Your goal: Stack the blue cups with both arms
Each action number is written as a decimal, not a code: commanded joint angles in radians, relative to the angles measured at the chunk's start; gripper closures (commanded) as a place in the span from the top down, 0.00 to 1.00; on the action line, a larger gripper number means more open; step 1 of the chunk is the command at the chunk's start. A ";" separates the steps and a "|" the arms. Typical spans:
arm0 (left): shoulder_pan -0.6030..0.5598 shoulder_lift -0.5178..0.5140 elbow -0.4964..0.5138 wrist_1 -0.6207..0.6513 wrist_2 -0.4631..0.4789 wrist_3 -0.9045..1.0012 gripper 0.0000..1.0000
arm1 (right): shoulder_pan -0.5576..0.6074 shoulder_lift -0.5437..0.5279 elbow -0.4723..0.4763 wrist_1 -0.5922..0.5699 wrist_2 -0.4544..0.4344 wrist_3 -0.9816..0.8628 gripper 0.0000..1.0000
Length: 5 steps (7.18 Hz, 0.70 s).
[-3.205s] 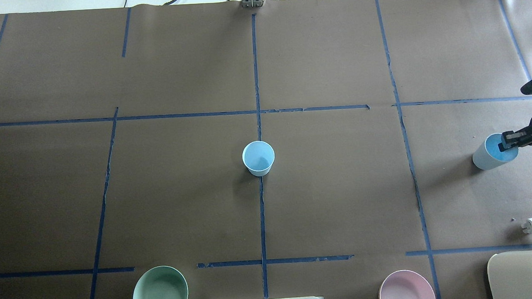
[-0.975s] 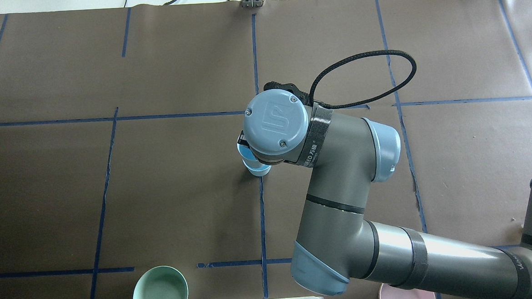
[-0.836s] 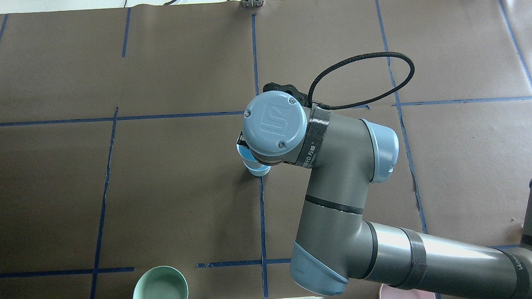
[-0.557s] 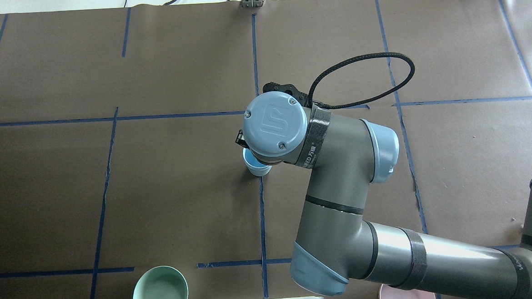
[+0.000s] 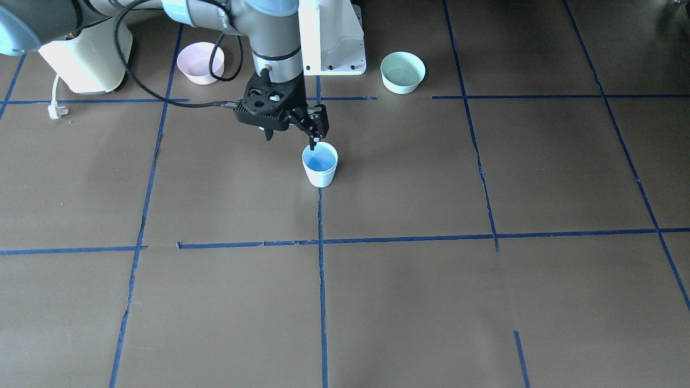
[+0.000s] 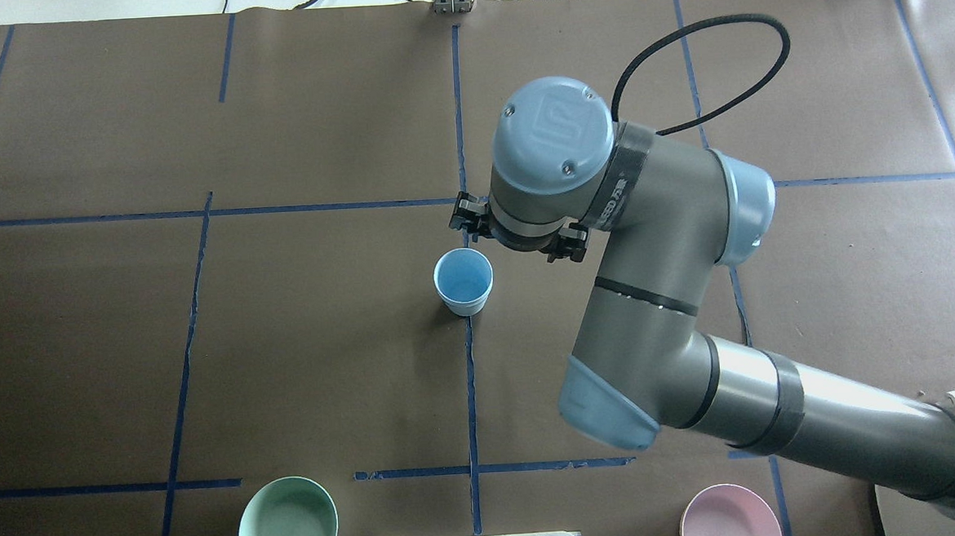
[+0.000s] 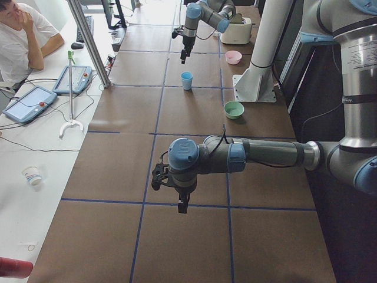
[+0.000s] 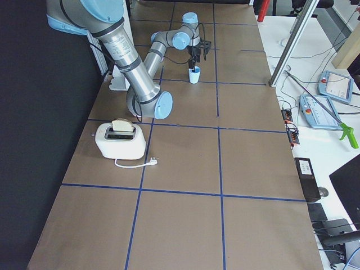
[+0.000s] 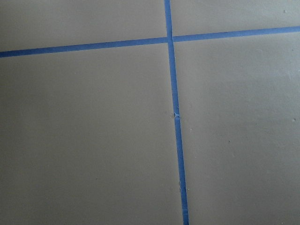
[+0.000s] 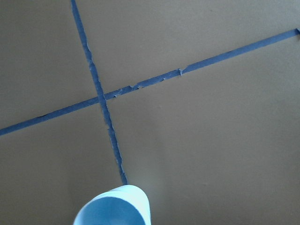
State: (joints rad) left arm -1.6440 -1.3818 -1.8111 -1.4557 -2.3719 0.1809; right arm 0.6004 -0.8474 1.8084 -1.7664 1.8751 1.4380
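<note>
The blue cup (image 5: 320, 164) stands upright in the middle of the table (image 5: 431, 302), right on a blue tape line (image 5: 321, 280). It is whitish outside and a deeper blue inside. Only one cup shape shows. A second cup may sit inside it, but that is hard to tell from these views.

The right arm (image 6: 650, 292) reaches in over the table. The right gripper (image 5: 291, 134) hangs close to the cup, higher than its rim. Its jaws are spread wide and hold nothing, and one finger (image 5: 317, 126) points down near the rim.

The left arm (image 7: 259, 154) is stretched out over another part of the table, well apart from the cup. The left gripper (image 7: 171, 193) points down there — its jaws are wide open.

The green bowl (image 6: 287, 525) and the pink bowl (image 6: 729, 518) sit at the robot's edge of the table.
</note>
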 commanded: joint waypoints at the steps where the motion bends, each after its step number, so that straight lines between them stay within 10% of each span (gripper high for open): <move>1: 0.001 -0.014 0.007 0.003 0.002 -0.006 1.00 | 0.244 -0.152 0.029 -0.001 0.259 -0.362 1.00; 5: 0.004 -0.019 0.039 0.000 0.003 -0.031 1.00 | 0.669 -0.618 0.087 -0.001 0.447 -1.273 1.00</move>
State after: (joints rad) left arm -1.6408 -1.3999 -1.7789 -1.4548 -2.3711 0.1478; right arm 1.1475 -1.3147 1.8786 -1.7676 2.3021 0.4345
